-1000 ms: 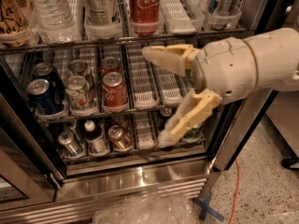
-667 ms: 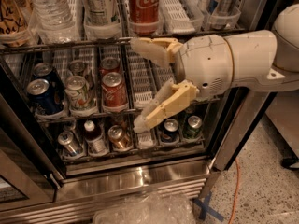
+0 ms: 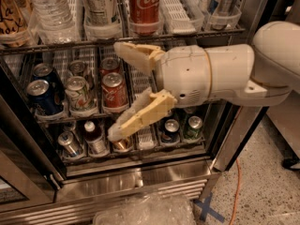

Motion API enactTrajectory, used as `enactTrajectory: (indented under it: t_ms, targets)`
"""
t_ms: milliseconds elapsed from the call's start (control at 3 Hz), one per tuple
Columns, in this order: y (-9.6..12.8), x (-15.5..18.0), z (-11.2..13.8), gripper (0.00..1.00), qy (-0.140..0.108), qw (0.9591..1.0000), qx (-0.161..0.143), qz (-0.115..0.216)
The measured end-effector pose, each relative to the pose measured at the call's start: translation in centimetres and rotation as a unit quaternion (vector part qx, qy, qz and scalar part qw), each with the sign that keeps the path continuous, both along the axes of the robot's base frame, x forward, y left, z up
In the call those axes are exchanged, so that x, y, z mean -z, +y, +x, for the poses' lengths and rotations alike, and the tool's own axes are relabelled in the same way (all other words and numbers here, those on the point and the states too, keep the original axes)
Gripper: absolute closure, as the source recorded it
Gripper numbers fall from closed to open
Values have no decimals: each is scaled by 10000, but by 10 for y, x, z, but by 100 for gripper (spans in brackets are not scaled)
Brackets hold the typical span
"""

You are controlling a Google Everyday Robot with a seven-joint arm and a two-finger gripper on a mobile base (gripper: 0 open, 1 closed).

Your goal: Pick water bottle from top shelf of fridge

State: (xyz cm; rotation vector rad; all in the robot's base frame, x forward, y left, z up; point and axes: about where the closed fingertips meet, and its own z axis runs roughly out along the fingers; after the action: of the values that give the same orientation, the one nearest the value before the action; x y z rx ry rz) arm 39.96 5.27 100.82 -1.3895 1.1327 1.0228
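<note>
Nearest to you is the white arm point(image 3: 220, 74), reaching in from the right, and at its end the gripper point(image 3: 117, 92) hangs in front of the open fridge point(image 3: 108, 184). Its two tan fingers point(image 3: 140, 116) are spread wide apart with nothing held between them. Below the gripper, on the speckled floor, lies a crumpled sheet of clear plastic point(image 3: 145, 210), with a blue tape cross point(image 3: 208, 210) and an orange cable point(image 3: 234, 186) down to its right. Behind the lower finger you see the bottom rack, with a small dark bottle point(image 3: 93, 136) with a white cap among short cans. Right behind the gap between the fingers stands a red cola can point(image 3: 114, 90); left of the gripper are a green-and-white can point(image 3: 77, 93) and blue cans point(image 3: 42, 90). Above the gripper runs the top shelf point(image 3: 187, 34). The water bottle point(image 3: 49, 6) stands on it, up and well to the left of the gripper, untouched, followed rightwards by a bottle with a printed label point(image 3: 99, 6) and a red cola can point(image 3: 144, 3) straight above the upper finger.
</note>
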Motion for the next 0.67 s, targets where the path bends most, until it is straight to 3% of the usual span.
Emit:
enactTrajectory:
  t_ms: [333,667]
  targets:
    - [27,-6,1,0,-44,9978,539,385]
    - [27,-6,1,0,-45,9978,533,382]
